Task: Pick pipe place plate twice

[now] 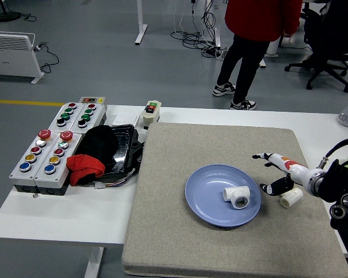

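Hand (pixel 276 172) open, empty, beside plate (pixel 204 202)

1. This looks like a robotics lab or workshop.
2. Push-button control boxes (pixel 57 145) sit on the white table (pixel 64 217), well left of the robot hand's fingers (pixel 271 188).
3. Beyond them lie cables (pixel 191 26) on a grey floor (pixel 104 52), a heater (pixel 10 53) and office chairs (pixel 330 43).
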`<action>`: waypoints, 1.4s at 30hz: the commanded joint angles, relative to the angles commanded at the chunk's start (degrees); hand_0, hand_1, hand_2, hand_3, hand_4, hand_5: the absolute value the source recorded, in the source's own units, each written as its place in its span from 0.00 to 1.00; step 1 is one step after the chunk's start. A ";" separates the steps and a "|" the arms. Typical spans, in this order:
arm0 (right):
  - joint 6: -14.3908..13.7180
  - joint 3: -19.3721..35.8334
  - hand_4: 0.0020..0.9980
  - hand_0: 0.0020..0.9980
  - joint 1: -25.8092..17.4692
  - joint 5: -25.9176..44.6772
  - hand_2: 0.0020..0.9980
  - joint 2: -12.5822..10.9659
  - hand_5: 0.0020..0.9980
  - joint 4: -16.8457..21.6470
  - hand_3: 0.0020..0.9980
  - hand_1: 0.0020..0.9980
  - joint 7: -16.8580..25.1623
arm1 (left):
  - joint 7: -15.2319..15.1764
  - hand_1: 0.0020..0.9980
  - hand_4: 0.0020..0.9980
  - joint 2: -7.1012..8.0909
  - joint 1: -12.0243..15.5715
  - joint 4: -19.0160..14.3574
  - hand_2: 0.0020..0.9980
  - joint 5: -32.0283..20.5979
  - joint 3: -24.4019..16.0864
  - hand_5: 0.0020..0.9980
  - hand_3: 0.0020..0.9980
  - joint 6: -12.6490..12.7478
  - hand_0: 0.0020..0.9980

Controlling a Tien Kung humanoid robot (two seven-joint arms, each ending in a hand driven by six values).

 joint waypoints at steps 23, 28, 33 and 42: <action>-1.33 5.65 0.70 0.99 -3.62 2.21 1.00 -0.15 0.29 -4.10 0.97 0.91 -0.95 | 0.33 0.58 0.21 -0.34 0.45 -0.06 0.52 0.87 -0.63 1.00 0.58 -0.09 0.63; -2.27 5.85 0.70 0.99 -3.72 1.31 1.00 -0.08 0.29 -5.15 0.97 0.91 -1.07 | 0.25 0.58 0.21 -0.32 0.34 -0.06 0.52 0.70 -0.49 1.00 0.58 -0.10 0.63; -3.97 5.71 0.70 0.91 -3.77 0.42 0.99 -0.02 0.27 -5.37 0.94 0.89 -0.23 | 0.24 0.58 0.21 -0.29 0.22 -0.07 0.52 0.71 -0.41 1.00 0.58 -0.13 0.63; -2.97 4.93 0.70 0.58 -3.65 -2.42 0.70 0.03 0.26 -6.19 0.82 0.66 0.23 | 0.23 0.59 0.21 -0.32 0.18 -0.06 0.52 0.56 -0.33 1.00 0.58 -0.11 0.63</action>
